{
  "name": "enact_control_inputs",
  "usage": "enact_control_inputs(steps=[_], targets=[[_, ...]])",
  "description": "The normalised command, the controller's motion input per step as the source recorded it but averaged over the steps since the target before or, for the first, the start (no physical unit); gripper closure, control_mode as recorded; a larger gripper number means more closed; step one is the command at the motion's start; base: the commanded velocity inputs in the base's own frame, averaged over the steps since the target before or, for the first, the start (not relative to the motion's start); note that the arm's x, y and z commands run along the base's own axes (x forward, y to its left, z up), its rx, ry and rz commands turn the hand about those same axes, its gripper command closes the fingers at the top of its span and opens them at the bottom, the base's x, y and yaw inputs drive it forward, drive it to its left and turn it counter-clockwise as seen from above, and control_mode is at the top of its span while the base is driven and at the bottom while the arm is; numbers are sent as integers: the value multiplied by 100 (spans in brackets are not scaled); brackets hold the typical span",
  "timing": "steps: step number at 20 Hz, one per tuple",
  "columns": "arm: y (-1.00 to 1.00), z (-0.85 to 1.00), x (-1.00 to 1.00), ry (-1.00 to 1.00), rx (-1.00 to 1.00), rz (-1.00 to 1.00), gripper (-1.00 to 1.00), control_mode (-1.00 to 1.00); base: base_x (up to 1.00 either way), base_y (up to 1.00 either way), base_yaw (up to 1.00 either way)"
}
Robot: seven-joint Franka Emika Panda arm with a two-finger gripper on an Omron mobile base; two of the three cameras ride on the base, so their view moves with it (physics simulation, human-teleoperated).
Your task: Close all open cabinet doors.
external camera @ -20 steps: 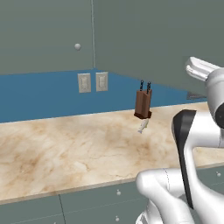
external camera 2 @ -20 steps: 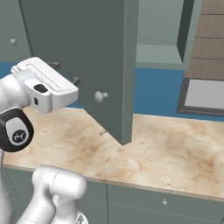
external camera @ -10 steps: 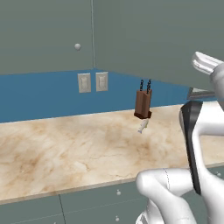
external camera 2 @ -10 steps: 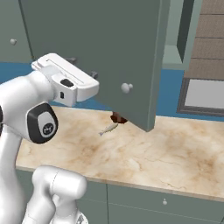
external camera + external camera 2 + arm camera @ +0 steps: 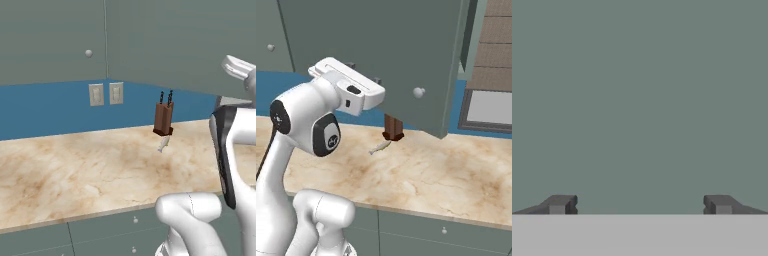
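The two-finger gripper [image 5: 640, 205] has its dark tips spread wide, holding nothing, pressed up close to the flat grey-green cabinet door [image 5: 381, 55], which hangs partly open over the marbled beige countertop [image 5: 456, 175]. If the tips slide off that smooth panel, I reckon the door could stay ajar or swing back out.

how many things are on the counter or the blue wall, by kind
knife block: 1
fish: 1
wall plates: 2
total: 4
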Motion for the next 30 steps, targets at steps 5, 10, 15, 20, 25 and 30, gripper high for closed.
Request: enact_control_inputs(steps=[5, 10, 15, 20, 25, 30], targets=[[-23, 0, 36, 0, 0, 10, -100, -100, 0, 0, 0], [-25, 0, 46, 0, 0, 15, -100, -100, 0, 0, 0], [-19, 0, 51, 0, 0, 15, -100, -100, 0, 0, 0], [-12, 0, 39, 0, 0, 10, -100, -100, 0, 0, 0], [-4, 0, 28, 0, 0, 7, -100, -100, 0, 0, 0], [0, 0, 31, 0, 0, 3, -100, -100, 0, 0, 0]])
